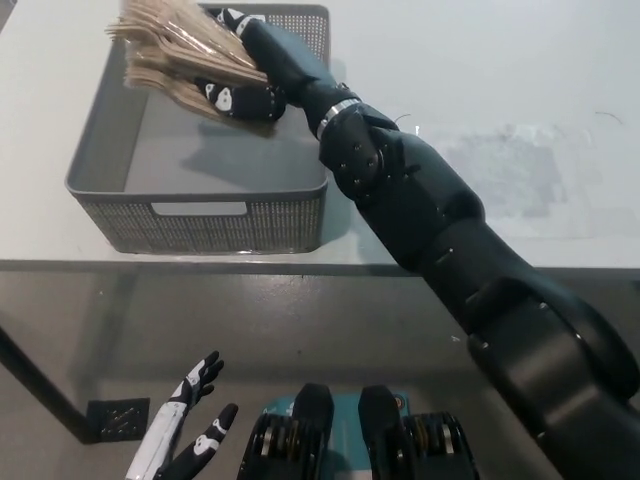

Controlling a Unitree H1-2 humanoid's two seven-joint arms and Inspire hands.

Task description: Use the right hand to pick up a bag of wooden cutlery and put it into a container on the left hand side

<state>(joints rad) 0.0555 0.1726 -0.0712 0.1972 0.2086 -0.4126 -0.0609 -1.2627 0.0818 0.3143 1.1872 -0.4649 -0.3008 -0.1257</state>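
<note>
A: Resting low at the left, below the tabletop edge, the white left hand [185,435] hangs with fingers spread, holding nothing. Agreed?

B: Agreed. Moving right: grey basket [110,175] with perforated walls on the white tabletop [520,90], interior bare as far as visible. Held over its far left part is the bag of wooden cutlery [180,50].

A: State of the black right hand [245,75]?

B: Fingers closed round the bag's right-hand end; the pale wooden pieces fan out leftward past the fingers. Bag looks clear of the basket floor, casting a shadow below. Whether it touches the far rim, cannot tell.

A: Handling estimate?

B: Judged light: thin wood in a film wrapper. Individual pieces stiff, but the bundle is loose, since the ends splay rather than stay parallel. Wrapper probably slick, so contents may slide inside it. Not fragile for a short drop.

A: Grasp location?

B: Currently near one end, so the free end can droop or swing. A hold nearer the bundle's middle would balance better. For release into the basket the present grip seems adequate, as the bag is already above the opening.

A: Risk?

B: Splayed ends could catch the perforated wall or rim; a release above the open middle of the basket looks safer
</note>
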